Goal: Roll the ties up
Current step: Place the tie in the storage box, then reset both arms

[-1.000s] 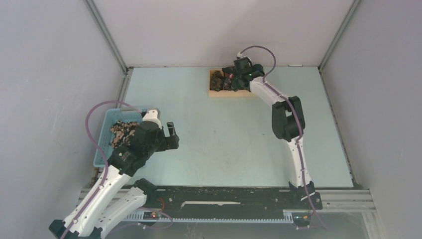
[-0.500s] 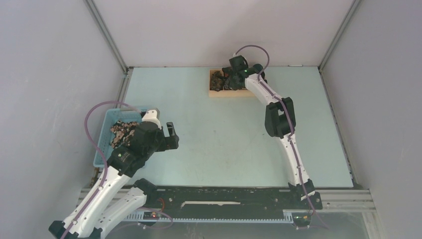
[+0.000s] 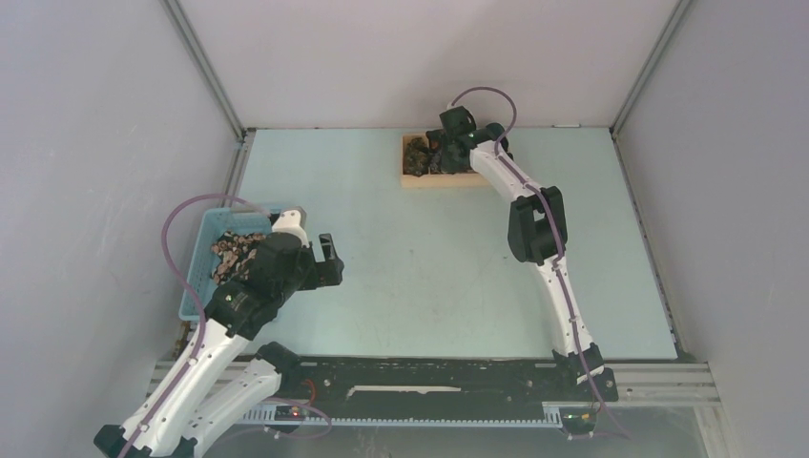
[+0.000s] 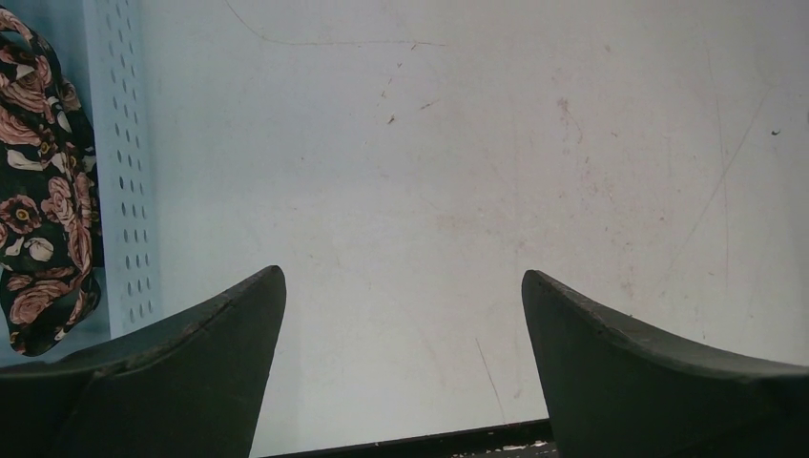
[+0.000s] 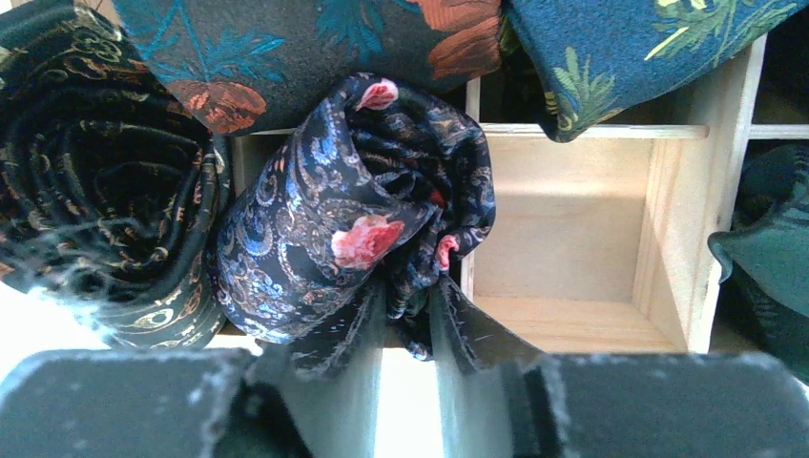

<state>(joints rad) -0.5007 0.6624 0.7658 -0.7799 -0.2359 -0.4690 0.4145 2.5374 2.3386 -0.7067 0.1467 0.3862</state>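
Observation:
A rolled dark tie (image 5: 353,219) with blue paisley and pink flowers sits in a compartment of the wooden tray (image 5: 572,229). My right gripper (image 5: 405,296) is at it with its jaws a little apart, and a fold of the tie hangs between the fingertips. In the top view this gripper (image 3: 441,153) is over the tray (image 3: 434,178) at the back. A pile of loose floral ties (image 3: 234,250) fills the light-blue basket (image 3: 196,277). My left gripper (image 3: 329,260) hovers wide open beside that basket, holding nothing (image 4: 401,286).
Other rolled ties fill neighbouring tray compartments: a black and gold one (image 5: 105,219) at left, teal ones (image 5: 611,48) above. One tray cell beside the paisley tie shows bare wood. The basket's perforated wall (image 4: 119,172) and a floral tie (image 4: 38,210) sit left of my left fingers.
The right arm moved slightly over the tray, then its jaws parted slightly around the paisley tie. The left arm has not moved.

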